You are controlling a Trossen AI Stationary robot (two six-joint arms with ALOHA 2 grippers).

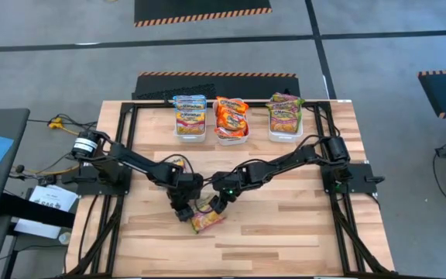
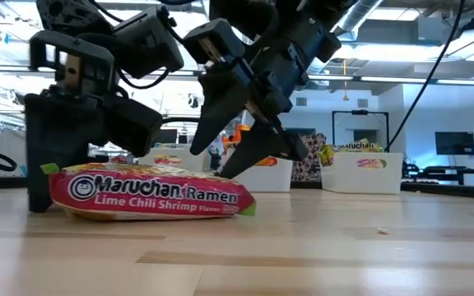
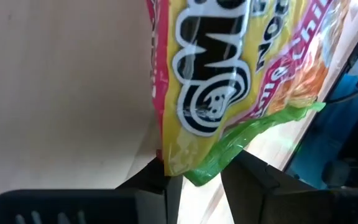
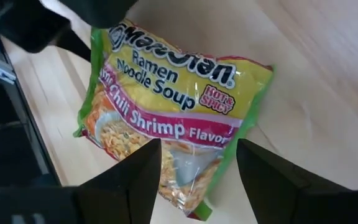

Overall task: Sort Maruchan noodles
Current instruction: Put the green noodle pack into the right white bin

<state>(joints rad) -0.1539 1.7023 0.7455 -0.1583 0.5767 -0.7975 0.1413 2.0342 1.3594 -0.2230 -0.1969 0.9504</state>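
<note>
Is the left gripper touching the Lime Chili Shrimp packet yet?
Touching: in the left wrist view the left gripper pinches the packet's green corner between its fingers.

On the wooden table (image 1: 285, 225), one Maruchan noodle packet (image 1: 207, 220) lies partly hidden by the left arm and another lies near the front middle, with the left gripper (image 1: 183, 211) at its left end and the right gripper (image 1: 217, 204) just above its right end. Along the far edge stand three white bins (image 1: 190, 133) in a row, each holding packets: blue-accented at left, orange-red in the middle, green-pink at right.
</note>
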